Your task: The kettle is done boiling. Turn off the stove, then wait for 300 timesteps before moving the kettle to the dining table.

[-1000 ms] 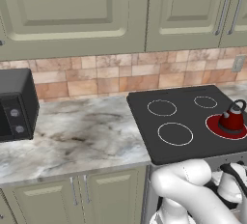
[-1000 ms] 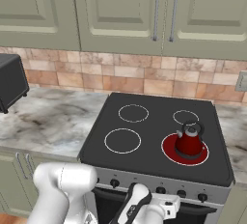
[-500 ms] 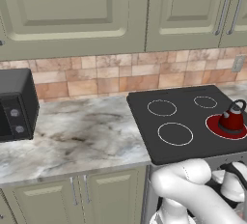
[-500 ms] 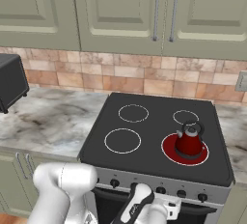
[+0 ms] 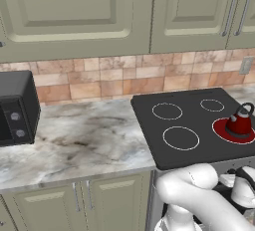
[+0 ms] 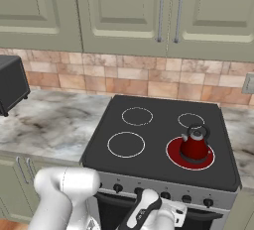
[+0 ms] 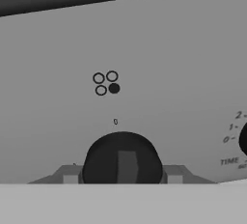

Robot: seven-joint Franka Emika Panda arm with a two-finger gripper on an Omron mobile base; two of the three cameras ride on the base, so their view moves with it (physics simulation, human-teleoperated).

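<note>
Turning off the stove (image 6: 163,147) is the step in hand. The hand (image 7: 122,177) sits right against the silver front panel, its two finger tips flanking a round black knob (image 7: 122,160) on either side, part open, closed about the knob's width; whether the pads actually press on the knob I cannot tell. A small burner diagram (image 7: 106,83) above the knob has its lower right dot filled.

On the cooktop, the kettle (image 6: 194,144) stands upright on the near right burner (image 6: 190,153), which glows red, so the heat looks to be on. From the left base view, the kettle (image 5: 240,121) shows at the far right of the black glass.

Next, I judge, comes a firm pinch and a twist of the knob toward the zero mark, then the wait before any lift.
</note>
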